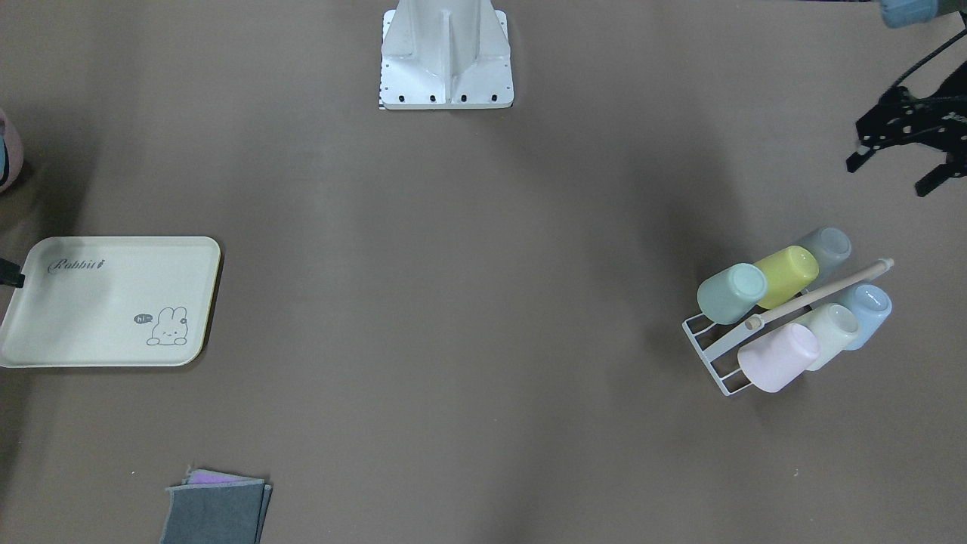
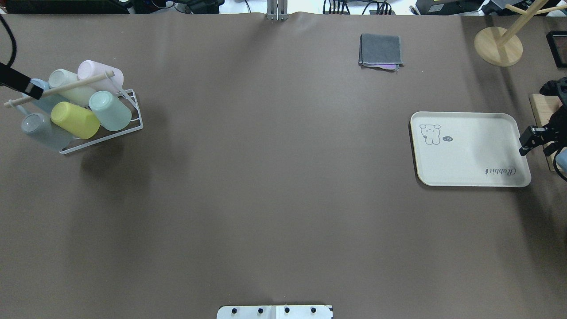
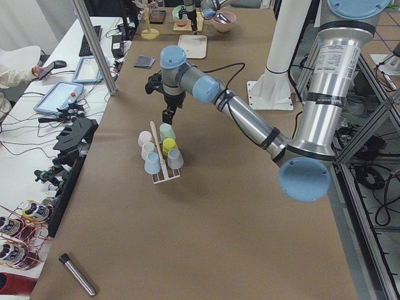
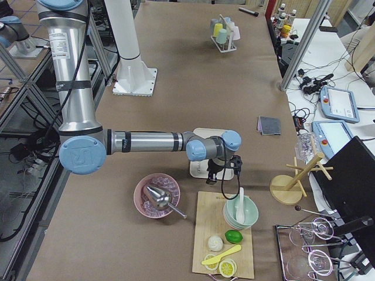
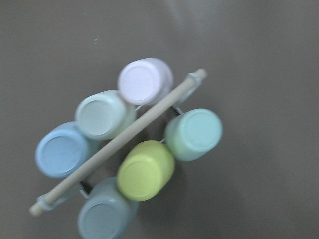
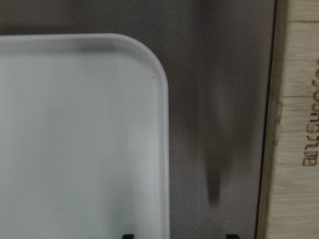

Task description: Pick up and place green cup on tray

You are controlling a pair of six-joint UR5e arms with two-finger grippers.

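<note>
The pale mint green cup (image 1: 731, 293) lies tilted on a white wire rack (image 1: 709, 349), at its end next to a yellow-green cup (image 1: 787, 276). It also shows in the overhead view (image 2: 110, 110) and the left wrist view (image 5: 194, 133). My left gripper (image 1: 890, 175) hangs open and empty above and beside the rack, apart from the cups. The cream tray (image 2: 469, 148) with "Rabbit" script is empty at the other end of the table. My right gripper (image 6: 179, 236) is open and empty over the tray's outer rim (image 6: 162, 124).
The rack also holds grey (image 1: 827, 248), pink, cream and blue cups under a wooden bar (image 2: 62, 88). Folded grey cloths (image 2: 381, 51) lie at the far edge. A wooden board (image 6: 299, 124) sits just past the tray. A wooden mug tree (image 2: 498, 44) stands in the corner.
</note>
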